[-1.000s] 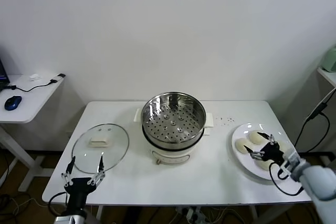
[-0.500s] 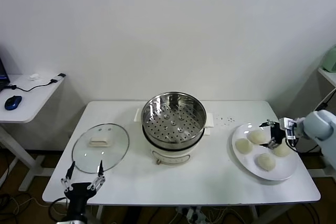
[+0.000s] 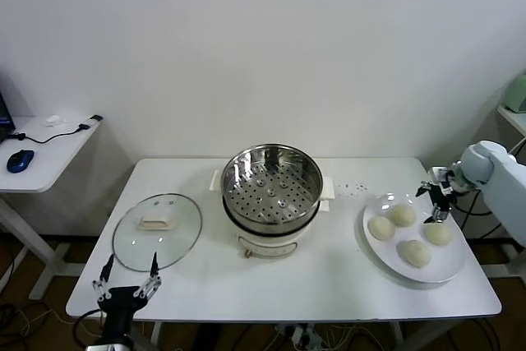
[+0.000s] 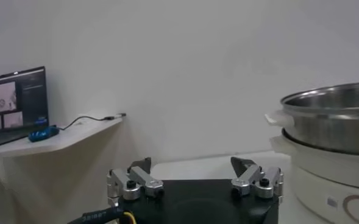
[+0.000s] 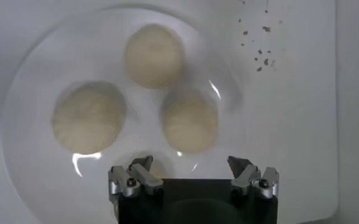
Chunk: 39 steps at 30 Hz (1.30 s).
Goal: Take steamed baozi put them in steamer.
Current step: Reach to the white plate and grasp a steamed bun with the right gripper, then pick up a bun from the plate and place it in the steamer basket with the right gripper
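Right gripper (image 3: 436,203) has swung from over the plate's near side down to its far right edge, jaws wide apart and holding nothing, hovering above the four steamed baozi (image 3: 402,214) that sit on the white plate (image 3: 371,245), well apart from the empty steamer (image 3: 272,185). Buns look light, soft and easily dented, so I'd pinch one gently across its sides. Left gripper (image 3: 126,289) is parked at the table's (image 3: 329,281) front left edge, spread open, empty.
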Tool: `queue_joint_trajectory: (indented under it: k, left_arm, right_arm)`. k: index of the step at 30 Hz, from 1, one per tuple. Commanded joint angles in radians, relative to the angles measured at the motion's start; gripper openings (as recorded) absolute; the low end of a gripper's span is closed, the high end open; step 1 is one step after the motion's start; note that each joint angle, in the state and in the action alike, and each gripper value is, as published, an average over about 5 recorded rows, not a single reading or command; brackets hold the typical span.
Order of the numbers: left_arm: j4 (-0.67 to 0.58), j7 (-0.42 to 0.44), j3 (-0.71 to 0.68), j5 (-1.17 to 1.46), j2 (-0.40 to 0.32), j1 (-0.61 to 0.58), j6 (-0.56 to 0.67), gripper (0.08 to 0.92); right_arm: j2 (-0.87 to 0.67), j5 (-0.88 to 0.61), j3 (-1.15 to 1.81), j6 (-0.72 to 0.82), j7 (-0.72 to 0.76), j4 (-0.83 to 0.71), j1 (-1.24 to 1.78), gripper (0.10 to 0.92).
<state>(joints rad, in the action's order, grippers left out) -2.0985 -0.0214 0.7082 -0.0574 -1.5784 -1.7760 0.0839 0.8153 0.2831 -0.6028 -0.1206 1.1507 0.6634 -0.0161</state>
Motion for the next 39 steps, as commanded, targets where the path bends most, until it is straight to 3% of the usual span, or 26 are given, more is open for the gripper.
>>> queue_joint_trajectory:
  k: [1, 9, 16, 21, 28, 39]
  left_arm:
    - [0.005, -0.001, 0.004, 0.000, 0.002, 0.000, -0.001, 0.823]
    - [0.015, -0.001, 0.003, -0.004, 0.005, 0.004, -0.003, 0.823]
    - [0.019, 0.000, 0.003, -0.008, 0.007, 0.003, -0.003, 0.823]
    - [0.021, 0.000, 0.004, -0.010, 0.008, -0.001, 0.000, 0.823]
    - [0.023, 0.000, 0.003, -0.015, 0.008, -0.005, 0.003, 0.823]
    - [0.027, -0.001, 0.001, -0.018, 0.009, -0.019, 0.012, 0.823]
  right_arm:
    - [0.123, 0.047, -0.042, -0.032, 0.030, -0.161, -0.062, 0.823]
    - [0.173, 0.092, 0.003, -0.041, 0.027, -0.213, -0.021, 0.823]
    - [0.241, 0.271, 0.157, -0.093, 0.015, -0.333, -0.011, 0.823]
    - [0.261, 0.307, 0.192, -0.100, 0.010, -0.359, -0.009, 0.818]
    - [0.274, 0.329, 0.223, -0.105, 0.016, -0.377, -0.009, 0.705]
    - [0.270, 0.321, 0.242, -0.119, 0.038, -0.368, -0.020, 0.610]
